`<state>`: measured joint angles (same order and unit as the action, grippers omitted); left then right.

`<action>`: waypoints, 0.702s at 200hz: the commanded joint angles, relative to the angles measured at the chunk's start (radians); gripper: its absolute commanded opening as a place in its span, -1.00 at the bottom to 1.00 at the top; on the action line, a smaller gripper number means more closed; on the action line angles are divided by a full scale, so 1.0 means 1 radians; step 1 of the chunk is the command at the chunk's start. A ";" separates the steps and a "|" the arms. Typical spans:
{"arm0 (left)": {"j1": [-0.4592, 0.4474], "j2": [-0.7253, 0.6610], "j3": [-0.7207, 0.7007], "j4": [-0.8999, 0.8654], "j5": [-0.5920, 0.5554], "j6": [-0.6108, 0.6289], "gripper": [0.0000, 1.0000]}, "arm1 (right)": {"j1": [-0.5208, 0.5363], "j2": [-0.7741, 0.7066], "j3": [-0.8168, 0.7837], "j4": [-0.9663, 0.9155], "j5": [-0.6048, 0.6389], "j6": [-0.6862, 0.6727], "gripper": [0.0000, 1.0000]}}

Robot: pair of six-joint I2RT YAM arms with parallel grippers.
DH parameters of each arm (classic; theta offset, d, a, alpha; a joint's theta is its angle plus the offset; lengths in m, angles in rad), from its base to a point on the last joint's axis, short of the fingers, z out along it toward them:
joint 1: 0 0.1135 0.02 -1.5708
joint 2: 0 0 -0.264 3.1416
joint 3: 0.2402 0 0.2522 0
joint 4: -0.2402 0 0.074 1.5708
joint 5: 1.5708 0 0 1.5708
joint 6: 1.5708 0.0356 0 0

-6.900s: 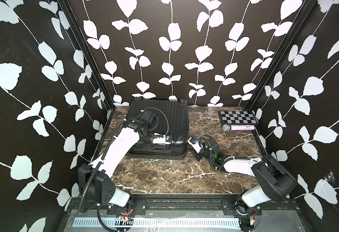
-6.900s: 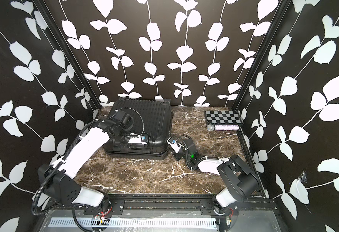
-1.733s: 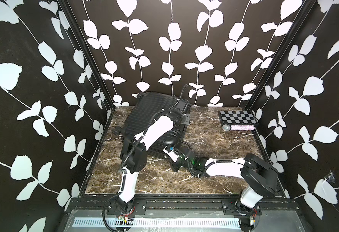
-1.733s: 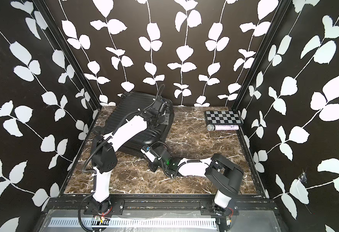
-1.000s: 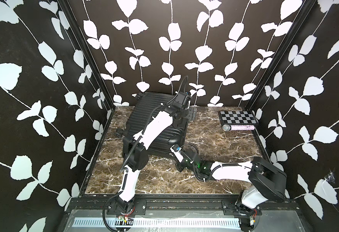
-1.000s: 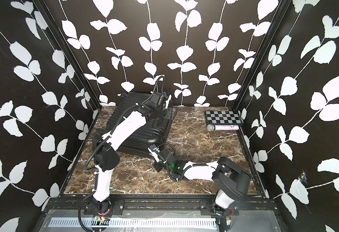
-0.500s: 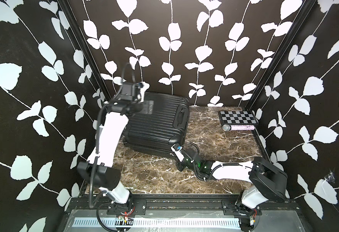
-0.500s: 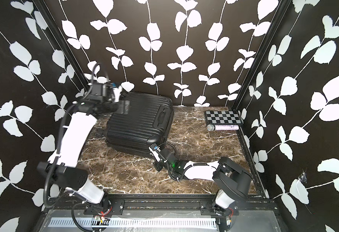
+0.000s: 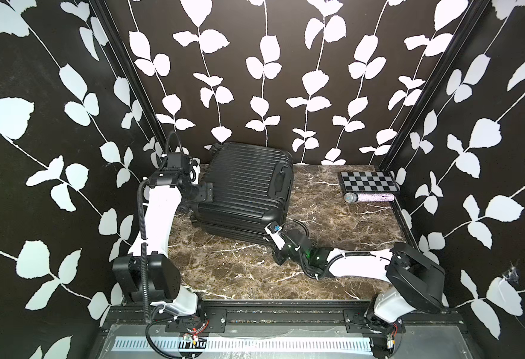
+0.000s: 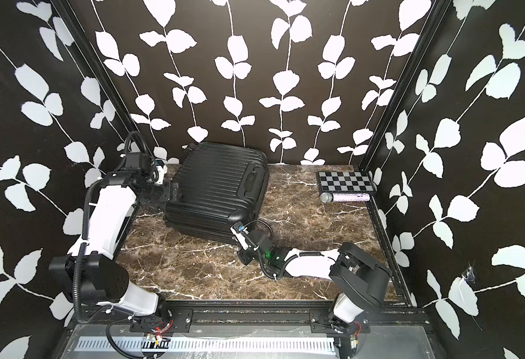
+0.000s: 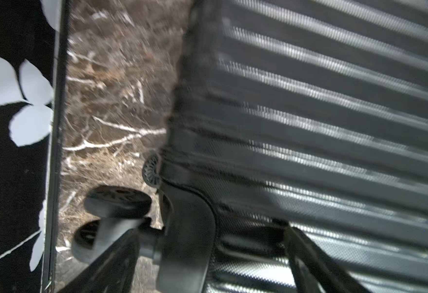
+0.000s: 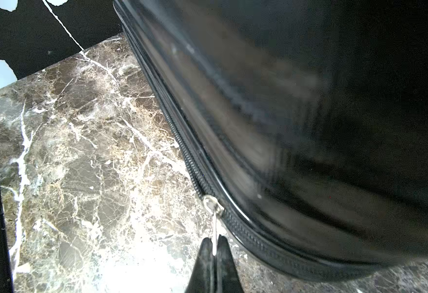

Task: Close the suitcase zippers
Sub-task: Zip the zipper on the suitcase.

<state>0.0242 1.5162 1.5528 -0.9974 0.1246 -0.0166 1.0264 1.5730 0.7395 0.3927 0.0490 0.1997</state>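
The black ribbed suitcase lies closed, shell up, at the back left of the marble table, turned slightly. My left gripper is at its left edge. In the left wrist view the jaws stand open on either side of a corner wheel mount, with spinner wheels beside it. My right gripper sits low at the suitcase's front right corner. It is shut on the thin silvery zipper pull. The zippers' black track runs along the rim.
A checkerboard plate and a glittery microphone lie at the back right. The leaf-patterned side wall and a corner post stand close behind my left arm. Bare marble stretches in front of the suitcase.
My left gripper has come down from above the suitcase's back left corner to its left edge by the wheels. The right gripper has stayed shut at the front corner.
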 commanded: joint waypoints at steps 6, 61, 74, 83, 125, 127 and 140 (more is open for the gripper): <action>-0.002 -0.007 -0.032 -0.051 0.005 0.027 0.77 | -0.013 -0.008 0.027 0.010 0.020 0.012 -1.00; -0.003 0.039 -0.032 -0.066 -0.037 0.043 0.67 | -0.013 -0.007 0.038 -0.001 0.016 0.011 -1.00; -0.002 0.039 -0.034 -0.066 -0.033 0.040 0.67 | -0.014 -0.005 0.040 -0.003 0.015 0.012 -1.00; -0.002 0.041 -0.037 -0.072 -0.017 0.039 0.67 | -0.014 -0.005 0.041 -0.003 0.017 0.011 -1.00; -0.001 -0.006 -0.128 -0.028 0.090 -0.009 0.71 | -0.014 -0.018 0.047 -0.008 0.016 0.009 -1.00; -0.001 -0.010 -0.133 -0.021 0.091 -0.011 0.71 | -0.014 -0.019 0.048 -0.008 0.016 0.010 -1.00; -0.001 -0.027 -0.163 0.008 0.116 -0.029 0.76 | -0.013 -0.026 0.052 -0.018 0.016 0.008 -1.00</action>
<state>0.0292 1.4937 1.4826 -0.9325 0.2039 -0.0235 1.0264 1.5730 0.7532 0.3698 0.0479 0.1993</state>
